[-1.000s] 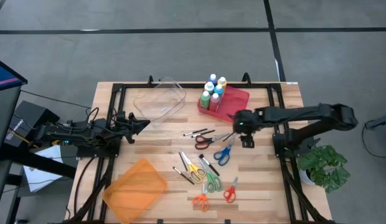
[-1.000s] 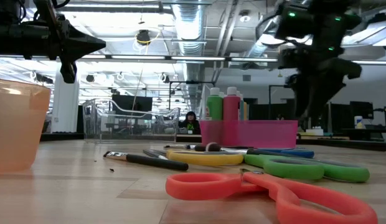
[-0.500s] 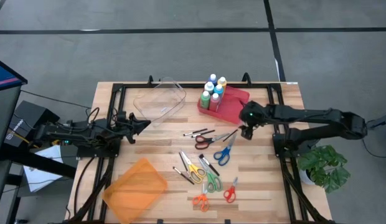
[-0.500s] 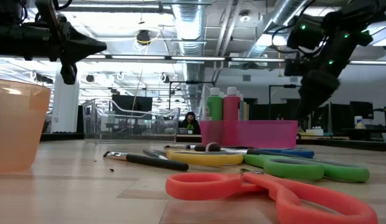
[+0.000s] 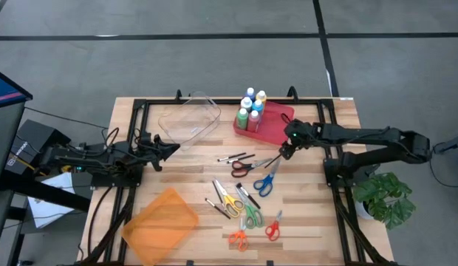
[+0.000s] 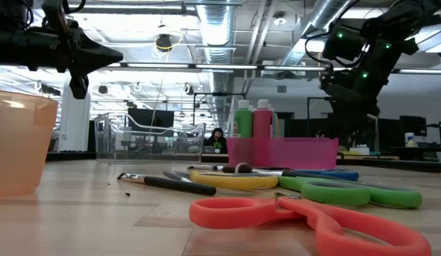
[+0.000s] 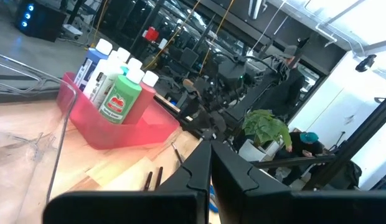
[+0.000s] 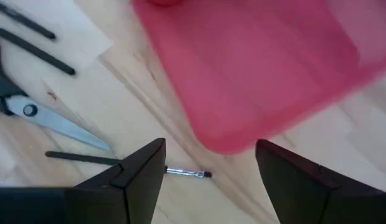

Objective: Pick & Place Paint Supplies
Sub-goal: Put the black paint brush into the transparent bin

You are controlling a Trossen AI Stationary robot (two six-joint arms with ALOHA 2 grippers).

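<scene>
Several paint bottles [image 5: 251, 107] with white caps stand upright at the far-left end of a red bin [image 5: 269, 127]; green and pink ones [image 6: 252, 119] show in the low view. My right gripper [image 5: 286, 150] is open and hovers over the table just off the bin's near-right corner [image 8: 243, 93], fingers pointing down. A thin paintbrush [image 8: 180, 171] lies on the wood under it. My left gripper [image 5: 170, 146] is shut and waits level above the table's left part, pointing toward the bottles [image 7: 118, 84].
A clear plastic container [image 5: 190, 120] sits far left of the red bin. An orange bin [image 5: 160, 224] is at the near-left corner. Several coloured scissors [image 5: 247, 203] and dark brushes [image 5: 236, 157] lie scattered mid-table. A potted plant [image 5: 384, 199] stands off the right edge.
My right gripper has moved toward the far edge, closing on the red bin's near-right corner, and its elbow has shifted to the right. The left arm kept still.
</scene>
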